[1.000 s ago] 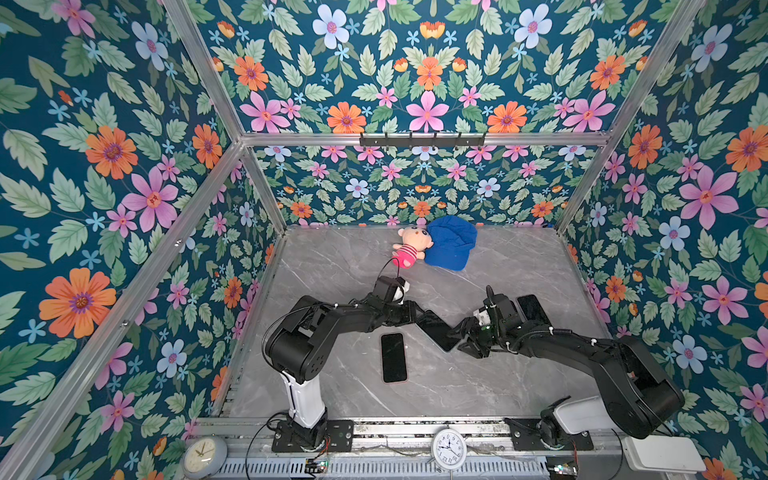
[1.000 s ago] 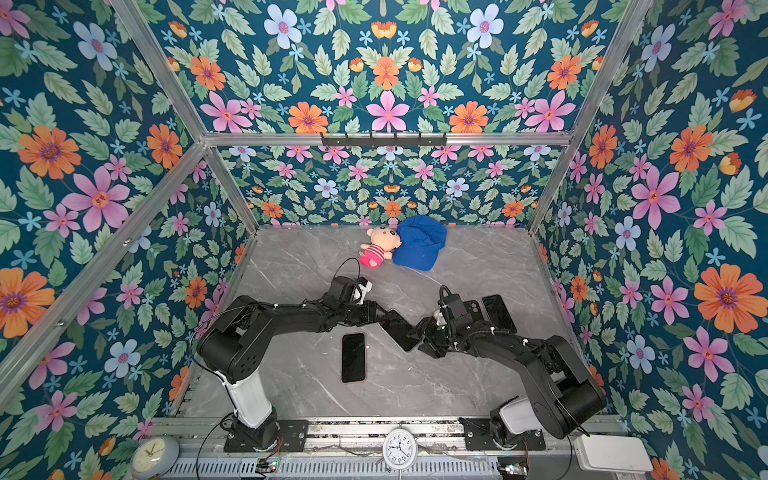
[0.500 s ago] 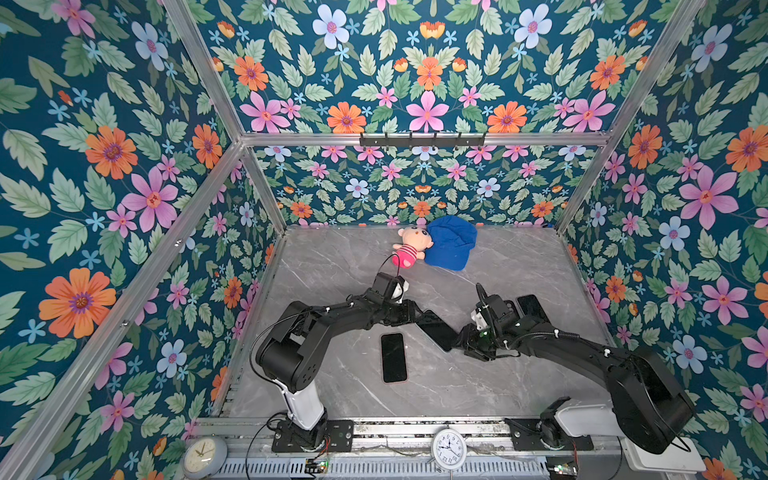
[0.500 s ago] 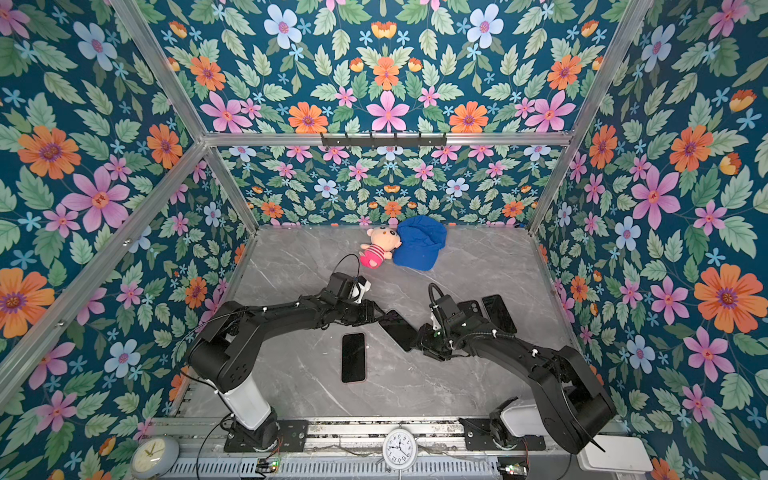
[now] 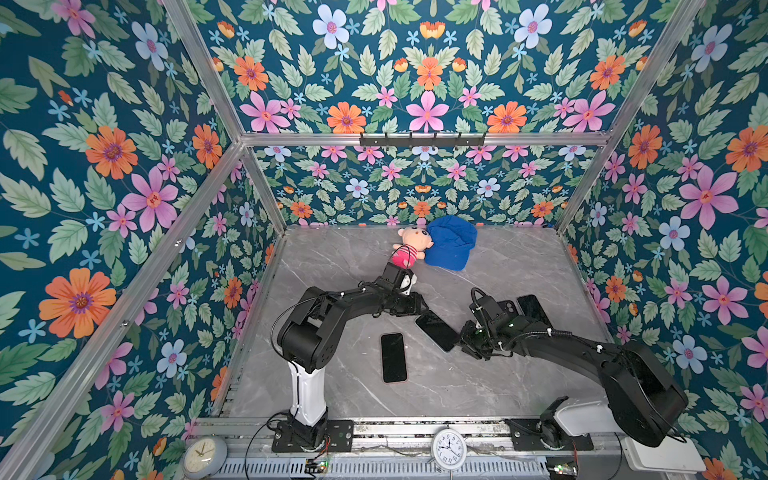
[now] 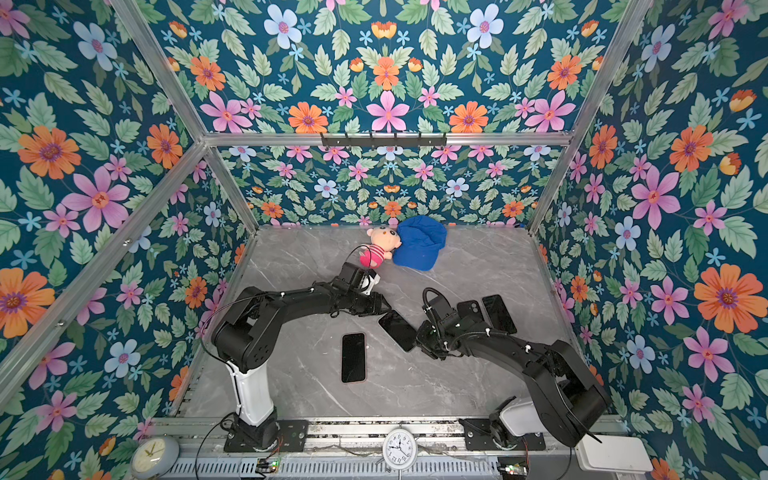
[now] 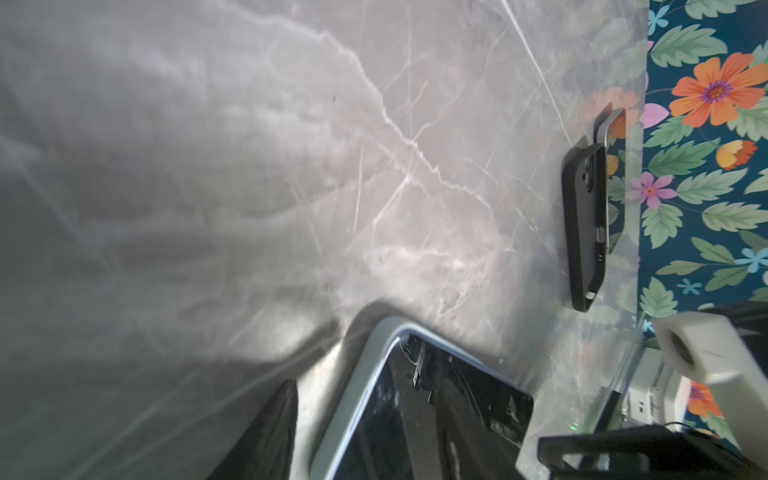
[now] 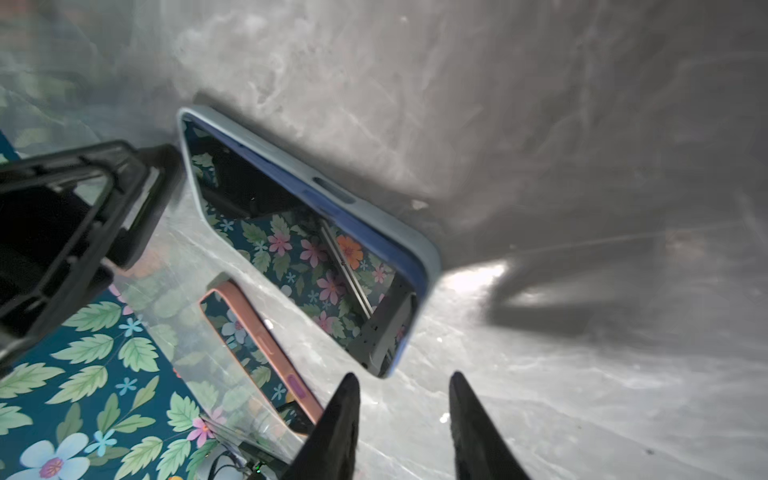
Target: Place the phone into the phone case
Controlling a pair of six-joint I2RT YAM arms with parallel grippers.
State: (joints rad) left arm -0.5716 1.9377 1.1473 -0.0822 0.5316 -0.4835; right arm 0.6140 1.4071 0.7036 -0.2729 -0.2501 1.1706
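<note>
While two phones (image 5: 436,331) (image 5: 393,357) sit centrally, one doll (image 5: 409,249) adjoins one cap (image 5: 451,243).

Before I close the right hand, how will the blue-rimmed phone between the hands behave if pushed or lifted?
The phone looks stiff and thin, so it should slide, not roll, on the glossy table. Its glass face mirrors the wallpaper, so it is probably slick; the matte rim likely grips better. Glass may crack if dropped.

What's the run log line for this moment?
phone: in light blue case | left gripper: at one end, jaws unclear | right gripper: jaws open at opposite corner
</note>
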